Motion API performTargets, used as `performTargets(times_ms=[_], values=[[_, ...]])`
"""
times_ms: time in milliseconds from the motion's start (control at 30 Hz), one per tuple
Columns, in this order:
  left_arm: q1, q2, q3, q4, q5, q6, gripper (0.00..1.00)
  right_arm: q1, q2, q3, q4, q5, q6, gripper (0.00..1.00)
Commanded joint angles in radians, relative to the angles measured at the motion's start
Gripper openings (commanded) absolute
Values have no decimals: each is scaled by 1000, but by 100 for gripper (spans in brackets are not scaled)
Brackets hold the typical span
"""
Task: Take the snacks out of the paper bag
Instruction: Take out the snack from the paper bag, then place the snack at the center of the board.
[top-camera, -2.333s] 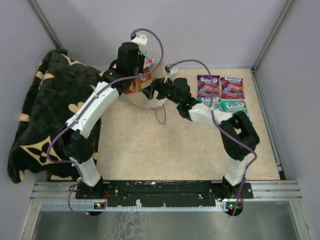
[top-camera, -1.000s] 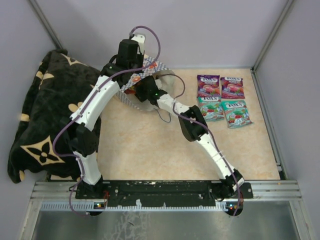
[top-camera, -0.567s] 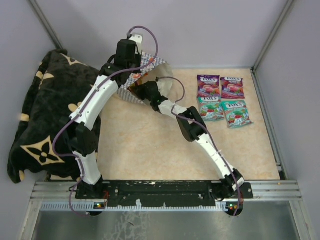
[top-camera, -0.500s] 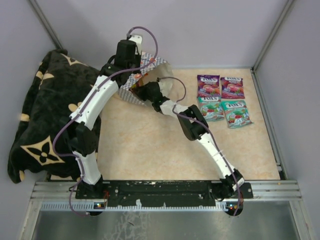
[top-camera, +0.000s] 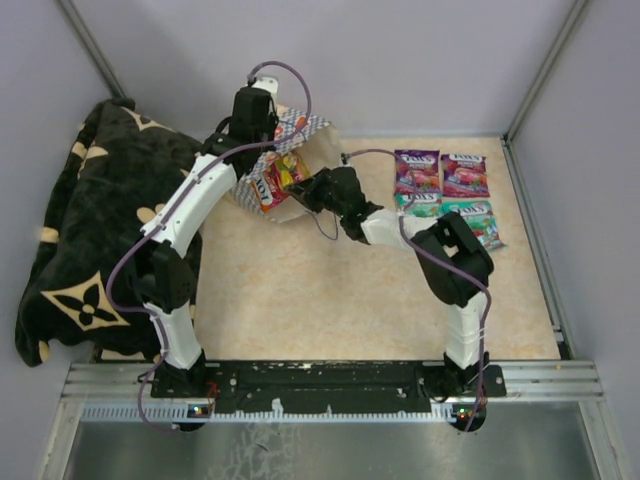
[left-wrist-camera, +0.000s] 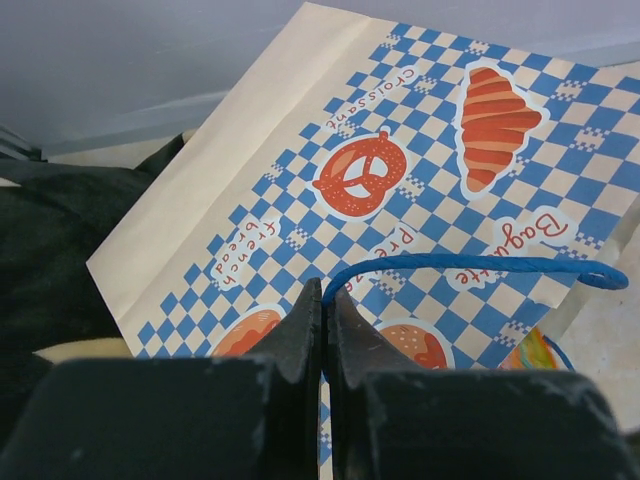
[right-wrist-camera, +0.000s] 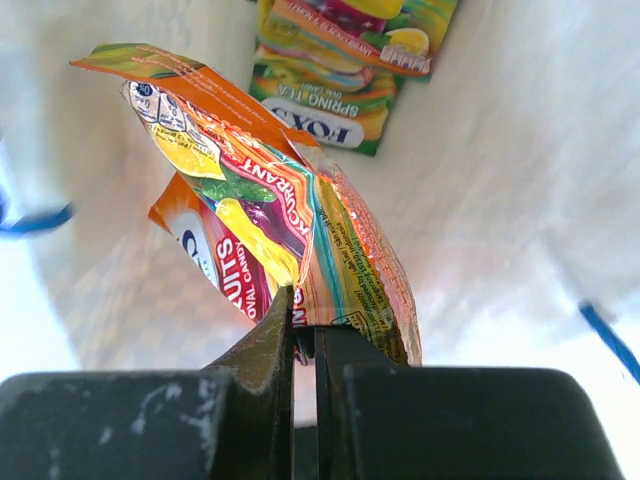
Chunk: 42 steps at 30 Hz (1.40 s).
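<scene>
Paper bag (left-wrist-camera: 430, 230), beside the blanket (top-camera: 80, 230), is pinched by the left claw (left-wrist-camera: 322, 295); right claw (right-wrist-camera: 305, 310) grips an orange packet (right-wrist-camera: 270, 190) inside

Left end effector (left-wrist-camera: 322, 318) pinches the paper bag's (left-wrist-camera: 290, 120) blue handle (left-wrist-camera: 450, 264).

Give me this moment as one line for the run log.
left fingers: shut on paper bag | right fingers: shut on orange packet, in bag mouth | more packets inside bag | four packets on table

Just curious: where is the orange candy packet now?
Overhead, the orange packet sits in the mouth of the paper bag, pinched by the right gripper, far left on the table beside the blanket.
</scene>
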Motion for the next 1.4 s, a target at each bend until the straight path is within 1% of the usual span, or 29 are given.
performTargets(times_ms=[0, 100, 200, 333, 400, 467, 500, 567, 633, 767, 900, 933, 1000, 1100, 1133, 1233, 1267, 1367], values=[[6, -51, -35, 62, -44, 11, 0, -33, -223, -144, 36, -35, -91, 0], [11, -57, -63, 86, -41, 9, 0, -74, -361, -314, 11, -41, -131, 0], [18, -63, -88, 110, -31, 12, 0, -114, -542, -417, -100, -42, -233, 0], [30, -84, -136, 154, -16, 19, 0, -119, -734, -408, -373, -75, -413, 0], [38, -86, -148, 164, -9, 11, 0, -118, -781, -385, -520, -117, -462, 0], [44, -56, -107, 119, 0, -6, 0, -104, -806, -373, -671, -153, -494, 0], [47, -44, -101, 125, 8, -5, 0, -82, -817, -377, -729, -136, -503, 0], [49, -31, -102, 143, 17, 5, 0, -8, -832, -411, -815, -39, -504, 0], [53, -30, -109, 160, 28, 9, 0, 58, -832, -469, -848, 23, -469, 0], [61, -31, -116, 171, 48, 10, 0, 119, -853, -627, -755, 22, -368, 0], [61, -44, -130, 172, 67, 0, 0, 145, -867, -635, -751, 47, -369, 0], [61, -49, -138, 174, 72, -3, 0, 146, -869, -627, -761, 57, -378, 3], [60, -57, -147, 174, 78, -5, 0, 147, -866, -612, -786, 69, -402, 20], [61, -66, -157, 166, 78, -4, 0, 148, -853, -574, -854, 86, -452, 58], [60, -70, -160, 162, 77, -4, 0, 148, -850, -561, -879, 97, -467, 69], [60, -82, -174, 160, 77, -4, 0, 148, -858, -515, -959, 155, -519, 94], [60, -87, -180, 159, 78, -4, 0, 148, -867, -501, -978, 175, -539, 98], [61, -97, -187, 149, 96, 0, 0, 148, -898, -457, -1016, 223, -603, 99]])
